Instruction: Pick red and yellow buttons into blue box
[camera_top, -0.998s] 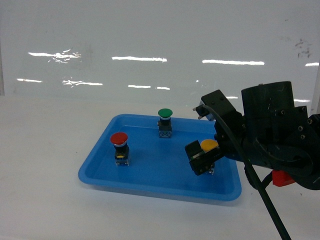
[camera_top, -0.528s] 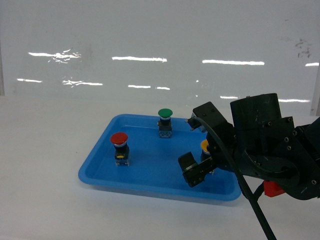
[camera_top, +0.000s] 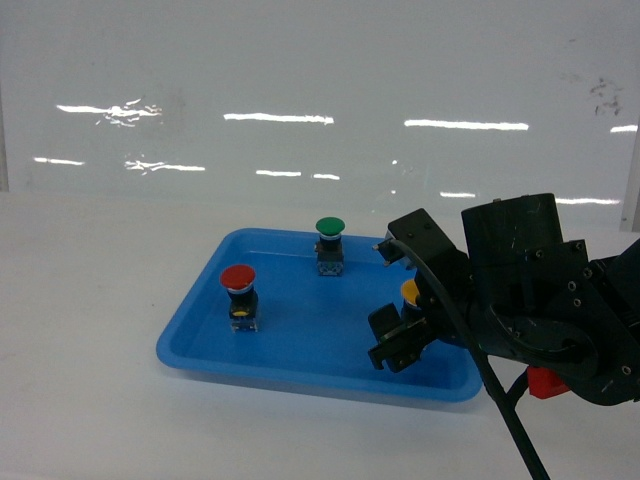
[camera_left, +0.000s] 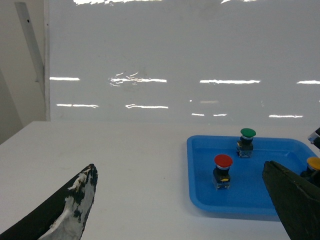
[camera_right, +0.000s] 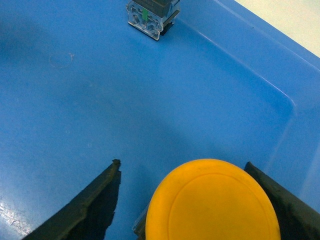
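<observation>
The blue box (camera_top: 200, 342) is a shallow tray on the white table. In its left half the red button (camera_top: 238, 278) stands upright, also seen in the left wrist view (camera_left: 223, 161). The yellow button (camera_top: 410, 291) stands at the tray's right end, low between the fingers of my right gripper (camera_top: 404, 300). From the right wrist, the yellow cap (camera_right: 215, 200) has a gap of blue floor on its left side, and the right gripper (camera_right: 182, 165) is open around it. My left gripper (camera_left: 179, 167) hangs open over bare table left of the tray.
A green button (camera_top: 330, 226) stands upright near the tray's back wall, and its clear base (camera_right: 150, 12) shows ahead of the right gripper. The tray's right wall (camera_right: 280, 95) rises close beside the yellow button. White table surrounds the tray, with a glossy white wall behind.
The right gripper came down and left around the yellow button, low in the tray. Its near finger has since eased toward the button. Red and green buttons stayed put.
</observation>
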